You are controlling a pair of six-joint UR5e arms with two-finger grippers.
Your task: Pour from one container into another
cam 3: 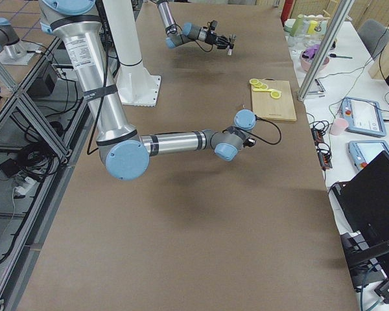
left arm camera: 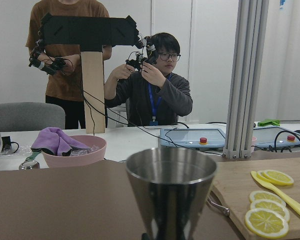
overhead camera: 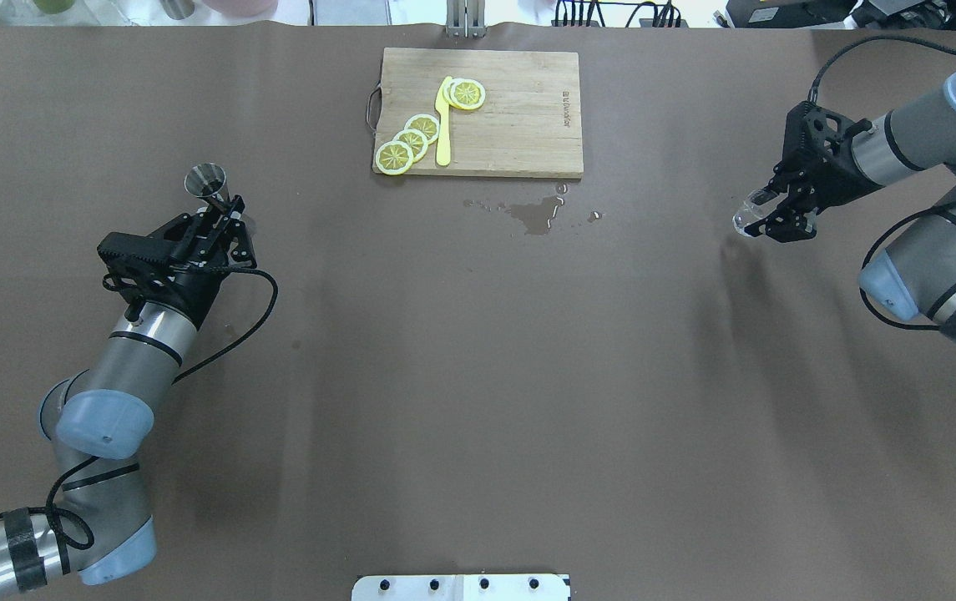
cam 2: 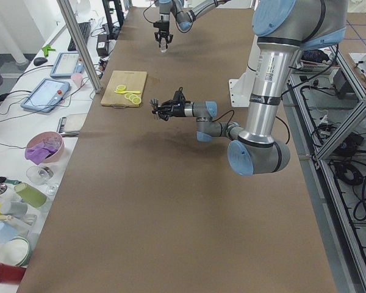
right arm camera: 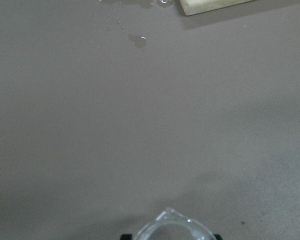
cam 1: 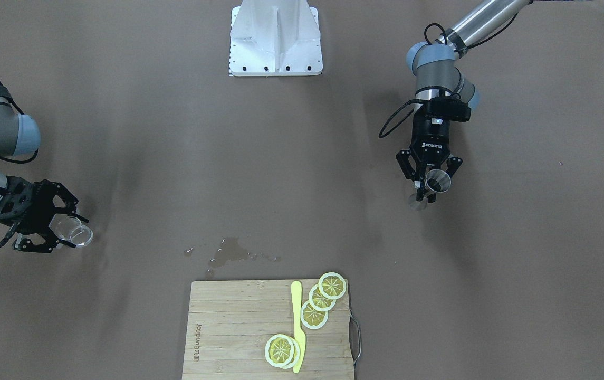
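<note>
My left gripper [overhead camera: 225,219] is shut on the narrow waist of the silvery metal jigger [overhead camera: 207,185], which it holds upright at the table's left side. In the front-facing view that jigger [cam 1: 437,181] sits between the black fingers of the left gripper [cam 1: 427,186]. It fills the lower middle of the left wrist view, jigger [left arm camera: 171,192] mouth up. My right gripper [overhead camera: 768,215] is shut on the small clear glass cup [overhead camera: 746,215] far to the right, cup [cam 1: 77,233] tipped with its mouth toward the wrist. Only the cup's base edge shows in the right wrist view.
A wooden cutting board [overhead camera: 519,117] lies at the far middle with lemon slices [overhead camera: 409,143] and a yellow knife [overhead camera: 443,125]. A small spill of water [overhead camera: 538,214] wets the table just in front of it. The white robot base plate [cam 1: 275,47] is at the near edge.
</note>
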